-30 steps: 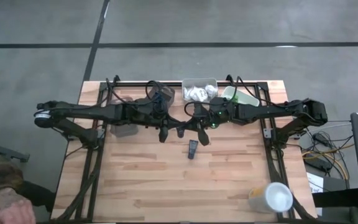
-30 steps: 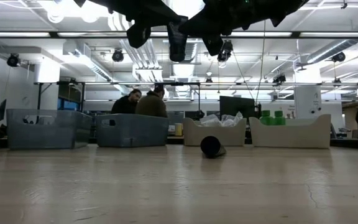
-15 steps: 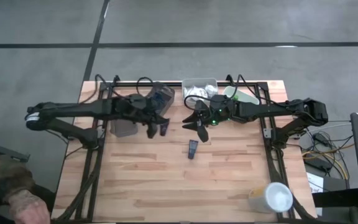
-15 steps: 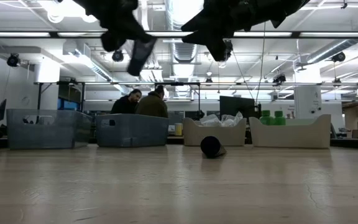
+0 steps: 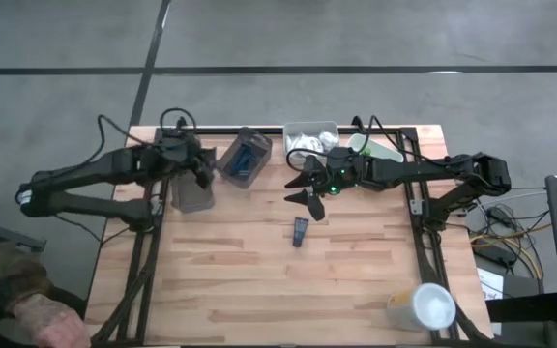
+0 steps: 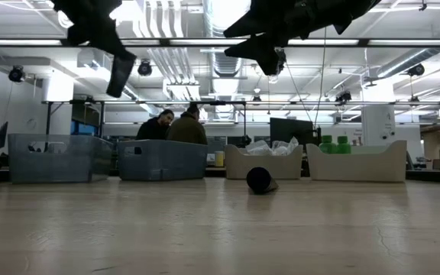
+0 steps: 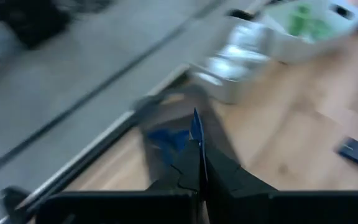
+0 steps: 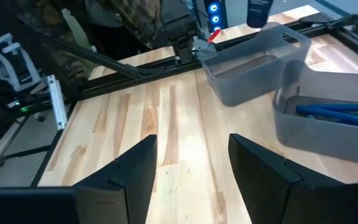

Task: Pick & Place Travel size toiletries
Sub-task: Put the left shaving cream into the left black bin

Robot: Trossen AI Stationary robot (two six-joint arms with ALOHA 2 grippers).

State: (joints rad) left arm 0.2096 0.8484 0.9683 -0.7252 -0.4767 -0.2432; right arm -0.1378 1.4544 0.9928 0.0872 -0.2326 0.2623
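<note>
A white cup [image 5: 431, 305] is standing by the table's [image 5: 259, 290] near right corner. Nearer the middle, a dark flat tube [image 5: 300, 231] is lying loose on the wood, touched by nothing. Just beyond it the right gripper [image 5: 307, 184] is hovering with its jaws standing apart and nothing between them. Toward the far left, the left gripper [image 5: 203, 170] is hanging over a grey tray [image 5: 192, 198], its jaws pinching a dark blue tube [image 7: 196, 132]. Along the far edge, a second grey tray [image 5: 243, 157] is holding thin blue long-handled things, a white tray [image 5: 309, 129] is carrying white packets [image 5: 309, 145], and green bottles [image 6: 334, 144] are sitting in the next tray [image 6: 355, 164].
</note>
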